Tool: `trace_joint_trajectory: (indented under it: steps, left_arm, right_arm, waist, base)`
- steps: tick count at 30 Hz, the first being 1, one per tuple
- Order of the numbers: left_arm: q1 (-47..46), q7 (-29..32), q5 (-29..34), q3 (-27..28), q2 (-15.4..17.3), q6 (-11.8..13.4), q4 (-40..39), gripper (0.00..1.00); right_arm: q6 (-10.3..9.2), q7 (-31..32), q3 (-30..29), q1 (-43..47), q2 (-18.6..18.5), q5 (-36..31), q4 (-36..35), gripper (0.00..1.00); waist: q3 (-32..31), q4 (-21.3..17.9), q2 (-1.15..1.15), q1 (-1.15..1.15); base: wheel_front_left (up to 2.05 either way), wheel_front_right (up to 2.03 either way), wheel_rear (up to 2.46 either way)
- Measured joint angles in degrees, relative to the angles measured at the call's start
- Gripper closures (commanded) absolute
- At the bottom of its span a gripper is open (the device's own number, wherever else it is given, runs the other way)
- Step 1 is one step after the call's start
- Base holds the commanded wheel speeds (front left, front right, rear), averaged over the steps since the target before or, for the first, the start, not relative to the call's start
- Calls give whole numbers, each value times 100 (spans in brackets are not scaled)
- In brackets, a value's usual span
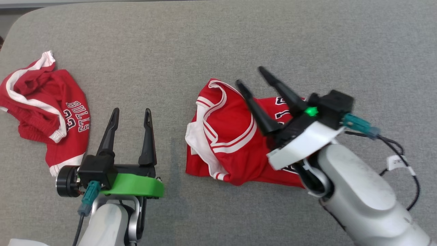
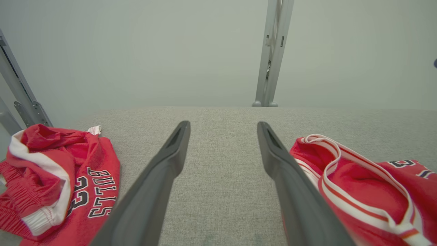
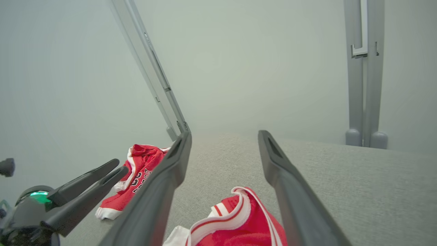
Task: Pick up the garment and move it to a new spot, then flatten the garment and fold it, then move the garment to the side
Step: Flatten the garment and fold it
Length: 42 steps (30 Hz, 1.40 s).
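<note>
In the head view, a desk (image 1: 218,41) covered in grey fabric carries two red garments. The jersey (image 1: 232,136), red with white trim, lies crumpled a little right of the desk's middle, its neck opening turned toward the left. Red shorts (image 1: 44,109) lettered "BULLS" sit bunched by the left edge, well apart from the jersey. The right gripper (image 1: 250,76) reaches in over the jersey from the near right, its fingers spread apart with nothing between them, and their tips pass the jersey's far edge. The left gripper (image 1: 132,111) hovers over bare fabric between the two garments, its fingers also wide apart and empty. In the left wrist view, the left gripper (image 2: 222,124) shows both fingers parted above bare desk (image 2: 222,171), with the shorts (image 2: 51,171) at the left and the jersey (image 2: 368,191) just beside the right finger; whether they touch cannot be told. A grey metal post (image 2: 273,51) stands behind the far edge. In the right wrist view, the right gripper (image 3: 224,134) is open above the jersey (image 3: 239,225), whose striped collar lies below the gap. The shorts (image 3: 140,167) lie farther off, and the left gripper (image 3: 120,165) enters at the lower left.
</note>
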Motion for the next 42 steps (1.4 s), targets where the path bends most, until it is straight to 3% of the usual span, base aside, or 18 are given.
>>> trace_joint_trajectory:
  steps: [6,13,19,33,34,35,36,42]
  left_arm:
    - [89,0,53,79,55,29,-23,0]
    - [303,1,102,172,159,104,-52,0]
    - [474,2,101,201,234,176,-89,0]
    - [510,53,100,158,312,205,-172,0]
    - [497,53,100,143,312,205,-170,0]
    - [483,53,101,127,307,204,-180,0]
    - [461,52,101,112,303,204,-186,0]
    - [248,42,136,15,255,172,-191,0]
  right_arm:
    - [-1,-24,-1666,1039,-412,-520,-651,0]
    - [-1,10,-3114,2498,-497,-978,-1101,0]
    - [-1,272,-3542,3101,-321,-1193,-1581,0]
    - [-1,593,-3635,3281,-240,-1287,-1930,0]
    - [-1,622,-3601,3281,-257,-1303,-1931,16]
    - [-1,654,-3577,3275,-258,-1304,-1935,65]
    - [-1,714,-3520,3254,-272,-1332,-1916,100]
    - [-2,964,-2247,2678,-210,-1239,-1411,100]
  waist:
    - [-101,-208,0,0]
    - [-280,-440,0,0]
    - [-416,-604,0,0]
    - [-432,-610,0,0]
    - [-424,-595,0,0]
    - [-409,-580,0,0]
    - [-385,-565,0,0]
    - [-216,-440,0,0]
  base:
    - [0,0,0]
    - [0,0,0]
    - [0,0,0]
    - [0,0,0]
    - [0,0,0]
    - [0,0,0]
    - [0,0,0]
    - [0,0,0]
